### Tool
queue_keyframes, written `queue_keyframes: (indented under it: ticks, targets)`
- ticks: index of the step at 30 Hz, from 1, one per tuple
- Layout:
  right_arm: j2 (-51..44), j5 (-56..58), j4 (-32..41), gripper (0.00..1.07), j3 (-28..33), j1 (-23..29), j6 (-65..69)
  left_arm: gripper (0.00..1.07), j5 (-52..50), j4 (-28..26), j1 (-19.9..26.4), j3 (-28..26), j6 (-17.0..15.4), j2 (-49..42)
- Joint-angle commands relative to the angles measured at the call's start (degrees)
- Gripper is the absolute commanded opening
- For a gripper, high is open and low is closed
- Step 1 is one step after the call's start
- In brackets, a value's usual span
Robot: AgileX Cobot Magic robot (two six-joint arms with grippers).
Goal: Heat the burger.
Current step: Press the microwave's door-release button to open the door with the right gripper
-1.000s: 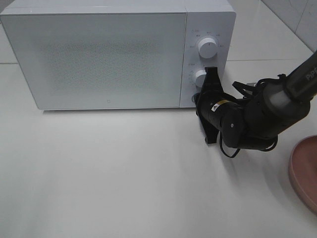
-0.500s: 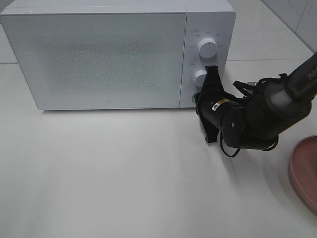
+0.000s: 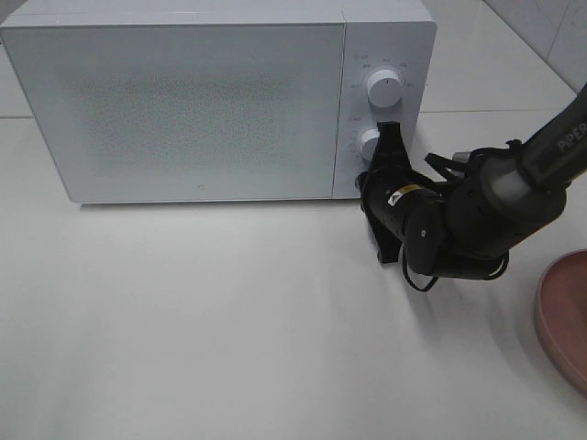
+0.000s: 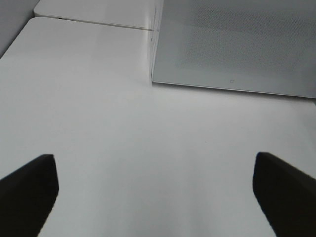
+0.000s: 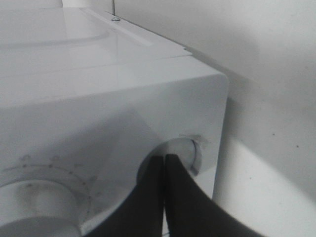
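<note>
The burger is out of view. The white microwave [image 3: 202,101] stands at the back with its door closed. My right gripper [image 3: 367,183] is shut, and its joined fingertips [image 5: 165,165] touch a small round button [image 5: 185,150] low on the microwave's control panel, below the two dials [image 3: 383,89]. My left gripper [image 4: 158,197] is open and empty above the bare table in front of the microwave door [image 4: 237,44]. It does not show in the exterior high view.
A pink plate [image 3: 564,316] lies at the right edge of the table, partly cut off. The right arm [image 3: 495,202] stretches from the right across the table to the microwave's front right corner.
My right arm has edged slightly left toward the microwave's panel. The door stays closed.
</note>
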Motion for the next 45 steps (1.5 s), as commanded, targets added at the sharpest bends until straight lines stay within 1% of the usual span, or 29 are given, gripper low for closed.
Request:
queue_keyframes:
  ticks: [1,3,5,9,16,26,31,38,45]
  targets:
    - [-0.34,-9.74,-0.29,0.00,-3.50,-0.80,-1.95,1.00,-0.11,-0.23,0.11,0.17,0.06,-0.06]
    - [-0.34,-10.60,0.00,0.00,-3.50,-0.80,-2.64,1.00,-0.11,-0.23,0.11,0.17,0.06,-0.06]
    - [-0.29,-14.44,1.15,0.00,-3.55,-0.80,-4.53,1.00,-0.11,-0.23,0.11,0.17,0.06,-0.06]
    - [-0.17,-15.87,2.29,0.00,-3.78,-1.49,-5.61,1.00,-0.11,-0.23,0.11,0.17,0.06,-0.06]
    - [-0.17,-17.59,2.64,0.00,-7.28,-3.15,-5.90,1.00,-0.11,-0.23,0.11,0.17,0.06,-0.06]
    - [-0.17,-18.05,4.35,0.00,-10.83,-3.50,-7.33,1.00,-0.11,-0.23,0.11,0.17,0.06,-0.06]
    - [-0.17,-16.62,5.56,0.00,-10.77,-3.50,-7.28,1.00,-0.11,-0.23,0.11,0.17,0.06,-0.06]
    - [-0.46,-13.81,5.39,0.00,-10.77,-3.32,-7.28,1.00,-0.11,-0.23,0.11,0.17,0.06,-0.06]
    - [-2.29,-12.03,5.21,0.00,-7.28,-3.27,-7.28,1.00,-0.11,-0.23,0.11,0.17,0.06,-0.06]
